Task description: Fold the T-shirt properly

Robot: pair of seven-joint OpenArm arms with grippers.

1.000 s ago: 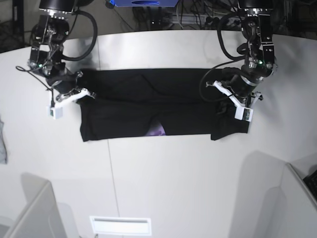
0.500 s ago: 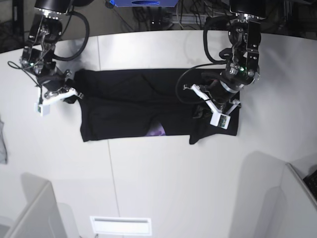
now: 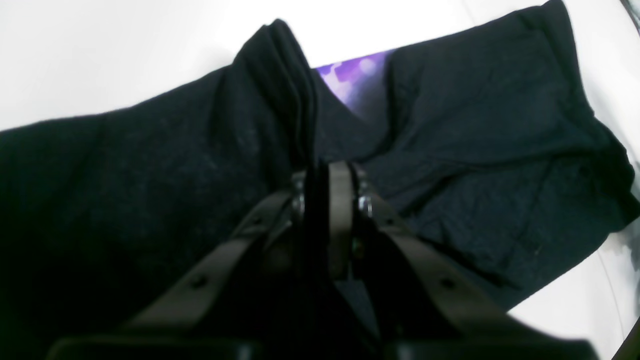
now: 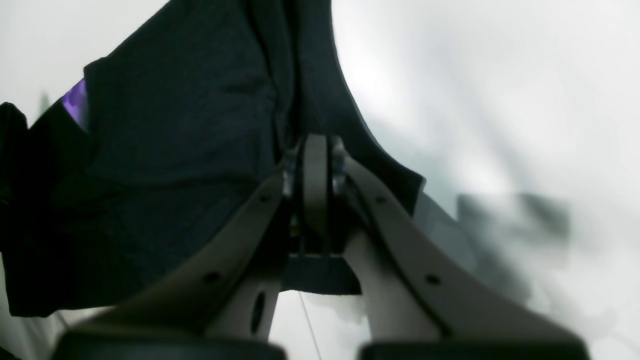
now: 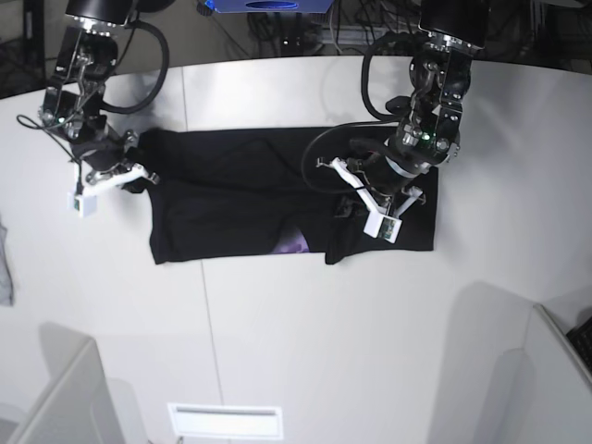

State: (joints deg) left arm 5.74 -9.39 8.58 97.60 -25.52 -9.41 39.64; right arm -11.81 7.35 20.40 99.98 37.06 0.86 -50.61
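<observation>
Currently, for your attention, catalogued from the base view's left side to its right:

Grey cloth scrap [image 5: 5,268]: at the far left edge of the table [image 5: 305,351]; not your concern, leave it be.

Right gripper [image 5: 118,174]: clamped tight on the T-shirt's left end; the right wrist view shows a pleat of black cloth running up from between the closed jaws. Treat it as your anchor and keep that end held steady above the table.

T-shirt [image 5: 231,203]: black, laid as a long band across the middle of the table, plain side up. A small patch of purple print [image 5: 294,245] shows at the lower edge near the centre.

Left gripper [image 5: 375,199]: pinched closed on a gathered ridge of black fabric, as the left wrist view shows it [image 3: 325,200]. It stands over the shirt's right portion, and the cloth beneath it is doubled over and rumpled.

Step in hand, as judged: folding the right end inward over the band's right part, toward the middle.

Handling advice: travel low and level so the carried layer lies flat, not bunched. Bring the moving edge in toward the middle before letting go. Watch the near corner of the fold, which looks to sag.
</observation>
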